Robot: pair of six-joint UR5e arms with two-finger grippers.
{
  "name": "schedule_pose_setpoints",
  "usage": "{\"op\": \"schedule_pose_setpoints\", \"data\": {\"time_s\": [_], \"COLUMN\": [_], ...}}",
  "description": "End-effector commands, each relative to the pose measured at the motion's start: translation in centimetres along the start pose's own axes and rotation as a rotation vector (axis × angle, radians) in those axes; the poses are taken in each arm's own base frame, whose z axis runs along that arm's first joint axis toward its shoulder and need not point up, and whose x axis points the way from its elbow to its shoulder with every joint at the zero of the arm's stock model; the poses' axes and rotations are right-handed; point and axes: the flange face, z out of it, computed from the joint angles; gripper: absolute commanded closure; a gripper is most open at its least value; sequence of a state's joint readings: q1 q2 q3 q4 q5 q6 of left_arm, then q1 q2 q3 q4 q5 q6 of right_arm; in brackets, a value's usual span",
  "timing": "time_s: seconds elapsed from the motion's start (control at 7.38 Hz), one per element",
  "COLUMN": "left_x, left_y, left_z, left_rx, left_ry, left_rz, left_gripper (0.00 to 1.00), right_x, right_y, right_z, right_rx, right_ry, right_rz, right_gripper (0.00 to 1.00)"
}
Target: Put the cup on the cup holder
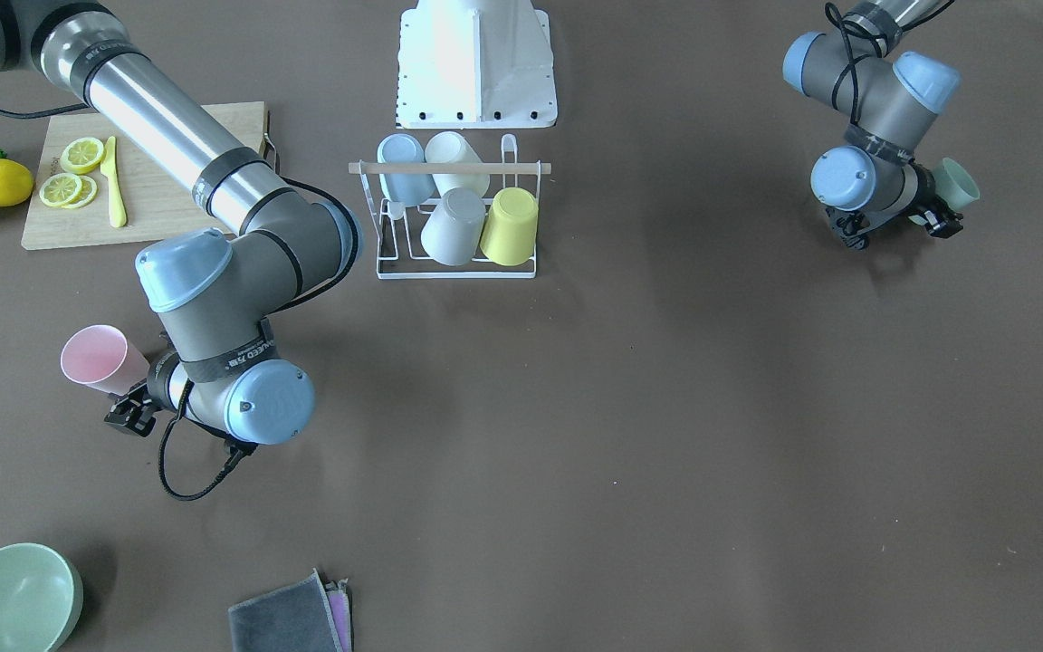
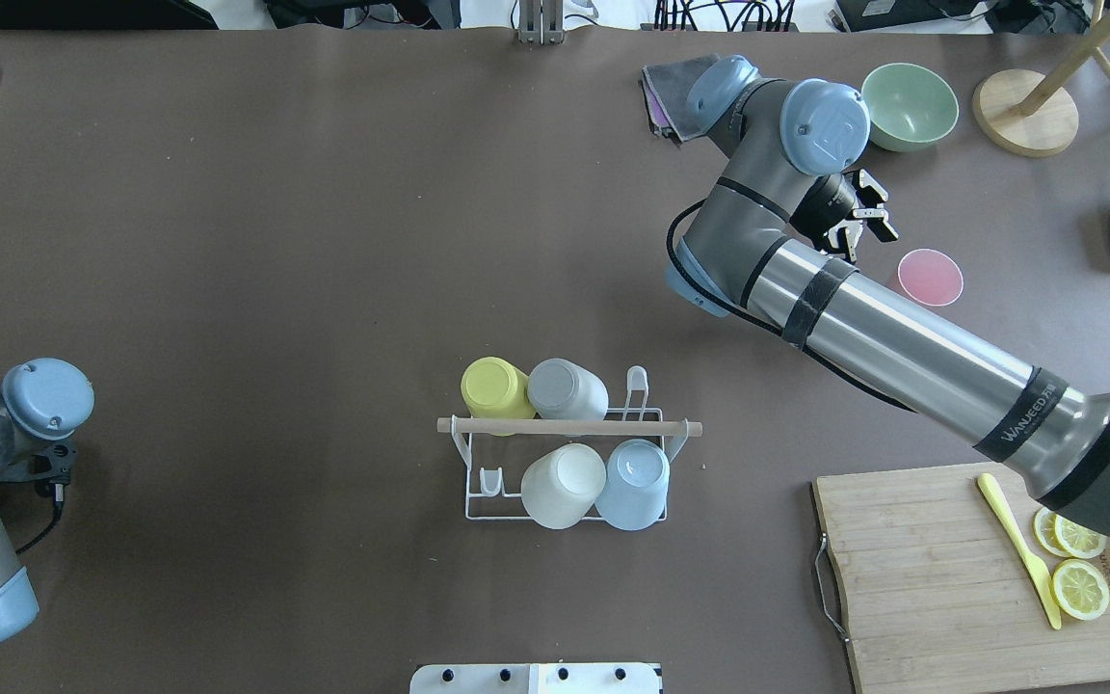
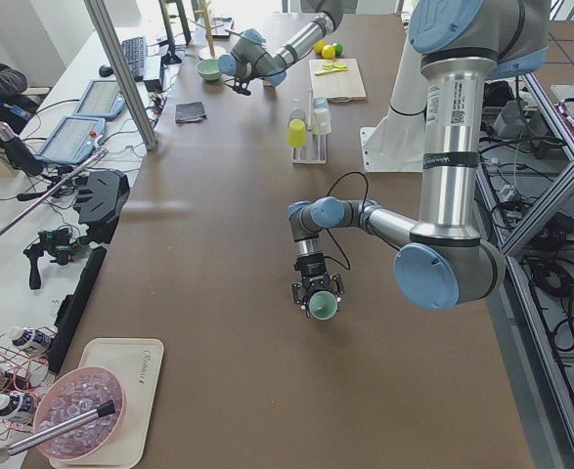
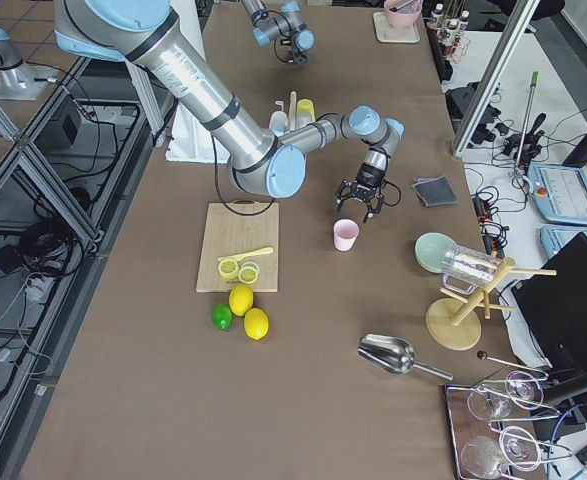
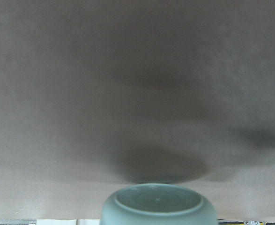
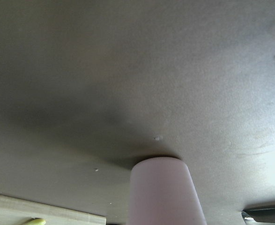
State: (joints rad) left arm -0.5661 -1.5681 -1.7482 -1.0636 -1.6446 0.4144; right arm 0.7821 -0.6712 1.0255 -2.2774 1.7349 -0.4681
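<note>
In the front view, my right hand (image 1: 128, 409) sits low just beside the pink cup (image 1: 94, 359). That cup stands upright on the surface (image 1: 666, 407), well apart from the cup rack (image 1: 526, 167). The rack carries four upturned cups. My left hand (image 1: 942, 206) pinches a green cup (image 1: 961, 181) far off on the rack's other side.

From overhead, the right hand's fingers are spread and empty, with a gap between them and the pink cup. A bare prong (image 2: 489, 479) shows at the rack's corner. The left hand is out of the frame.

In the left side view, the green cup hangs clear of the surface with its mouth turned sideways.

In the right side view, the right hand hovers spread, above and just behind the pink cup.

The left wrist camera shows the green cup's base above its own shadow. The right wrist camera shows only the pink cup's wall, close in.

I judge both cups to be light, stiff and smooth. Their tapered walls could slip, so I would grip across the rim.
</note>
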Motion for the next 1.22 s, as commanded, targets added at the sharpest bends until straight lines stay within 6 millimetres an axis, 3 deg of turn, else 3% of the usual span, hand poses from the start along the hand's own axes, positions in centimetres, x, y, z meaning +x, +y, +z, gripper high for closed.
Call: {"op": "schedule_pose_setpoints", "data": {"time_s": [0.0, 0.14, 0.54, 0.68, 0.81, 1.08], "left_x": [-0.4, -1.1, -7.3, -9.7, -12.2, -15.2], "left_y": [1.5, 2.6, 8.5, 11.7, 13.8, 14.8], "left_z": [-0.2, -1.2, -4.8, -5.5, -7.3, -12.9], "left_rx": [0.017, 0.041, 0.162, 0.199, 0.257, 0.364], "left_ry": [0.000, -0.005, -0.092, -0.106, -0.139, -0.211], "left_rz": [-0.013, 0.014, 0.043, 0.043, -0.019, -0.082], "left_gripper": [0.89, 0.94, 0.98, 1.00, 1.00, 1.00], "right_x": [-0.7, -0.8, -1.1, -1.0, -0.8, -1.3], "right_y": [-0.9, -1.4, -2.1, -2.1, -2.1, -2.4], "right_z": [0.8, 1.4, 2.7, 2.8, 3.0, 3.3], "right_rx": [-0.047, -0.067, -0.105, -0.120, -0.133, -0.142], "right_ry": [0.041, 0.041, 0.049, 0.069, 0.085, 0.085], "right_rz": [-0.040, -0.060, -0.091, -0.099, -0.116, -0.138], "right_gripper": [0.00, 0.00, 0.00, 0.00, 0.00, 0.00]}}
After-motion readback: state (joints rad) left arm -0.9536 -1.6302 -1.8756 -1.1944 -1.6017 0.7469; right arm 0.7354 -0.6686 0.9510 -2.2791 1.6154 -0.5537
